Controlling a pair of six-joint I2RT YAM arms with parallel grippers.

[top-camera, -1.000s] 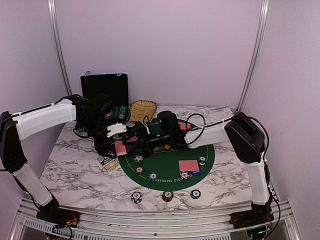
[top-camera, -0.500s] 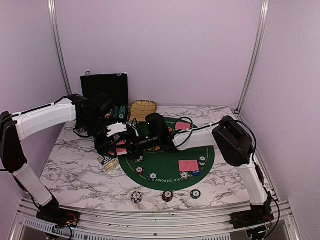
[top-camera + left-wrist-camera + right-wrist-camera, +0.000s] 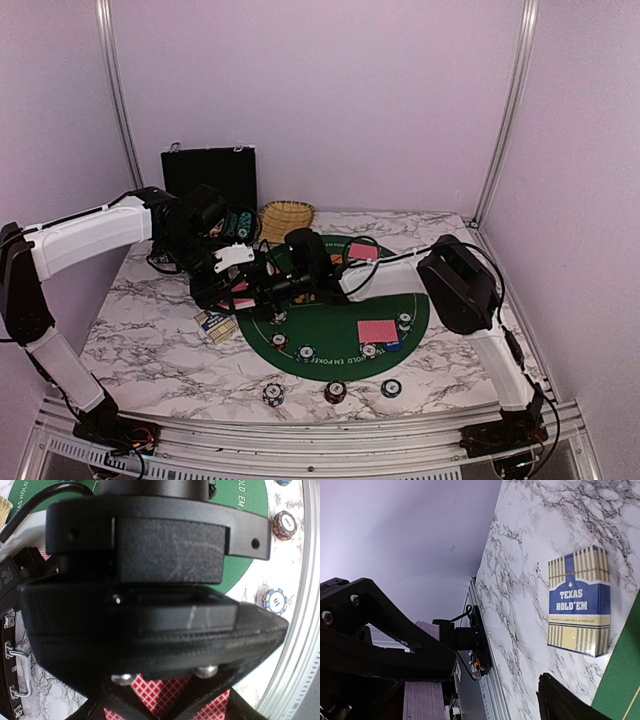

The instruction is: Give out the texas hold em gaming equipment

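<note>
Plain lilac walls (image 3: 320, 90) behind and to both sides, matte and evenly lit. Left aluminium upright (image 3: 115, 90) and right aluminium upright (image 3: 512, 100) at the rear corners, leaning slightly outward and running out of view at the top. White marble-patterned table (image 3: 140, 340) with grey veining, set against the back wall. Ribbed aluminium rail (image 3: 300, 440) along the table's near edge. In the right wrist view, the same veined surface, with lilac wall beyond its rail. Soft, diffuse light throughout.
</note>
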